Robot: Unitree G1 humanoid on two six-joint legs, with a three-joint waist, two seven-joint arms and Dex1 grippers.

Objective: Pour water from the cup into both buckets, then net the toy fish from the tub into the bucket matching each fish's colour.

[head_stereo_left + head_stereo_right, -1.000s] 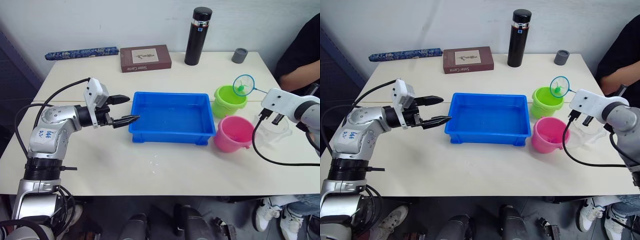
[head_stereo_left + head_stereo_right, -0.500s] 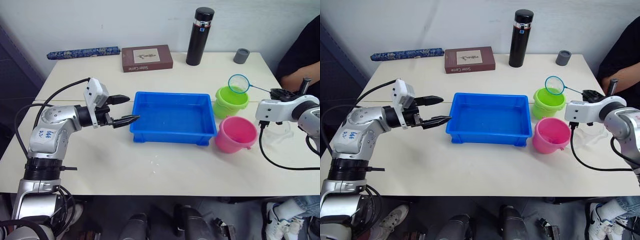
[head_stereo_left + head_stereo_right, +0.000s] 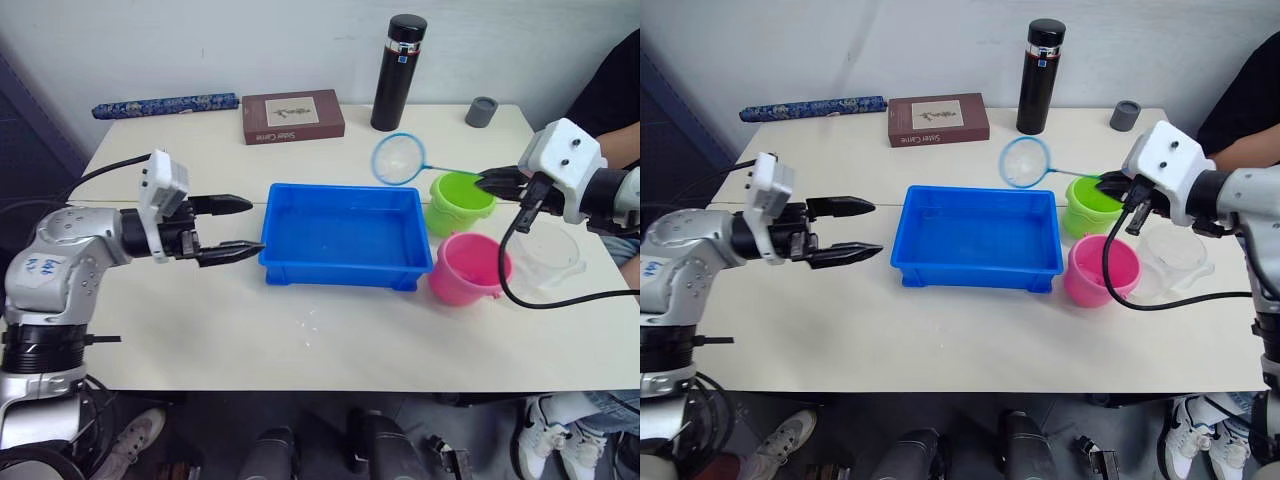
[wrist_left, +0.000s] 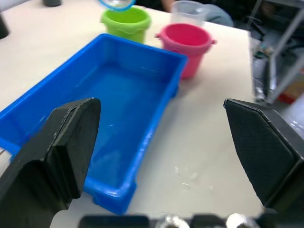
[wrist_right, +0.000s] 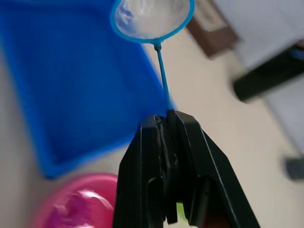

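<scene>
the right gripper [image 3: 497, 181] is clamped on the far end of the thin stick of the small round net with the light blue rim and pale mesh [image 3: 399, 158], which hangs in the air over the back rim of the shallow bright blue plastic tub [image 3: 345, 236]. held that far out, the net could twist or slip in the fingers when it dips in, or its hoop could catch the rim and shove the tub. the arm works right over the lime green plastic bucket [image 3: 460, 200] and the pink plastic bucket [image 3: 469, 266], just beside the tub, and a low swing could tip one. the left gripper [image 3: 239, 227] hovers near the tub's other end, fingers spread, gripping nothing. i can't make out any toy fish in the tub. the clear plastic cup [image 3: 545, 262] beyond the pink bucket is partly hidden by arm and cable, so its water level is unclear.
</scene>
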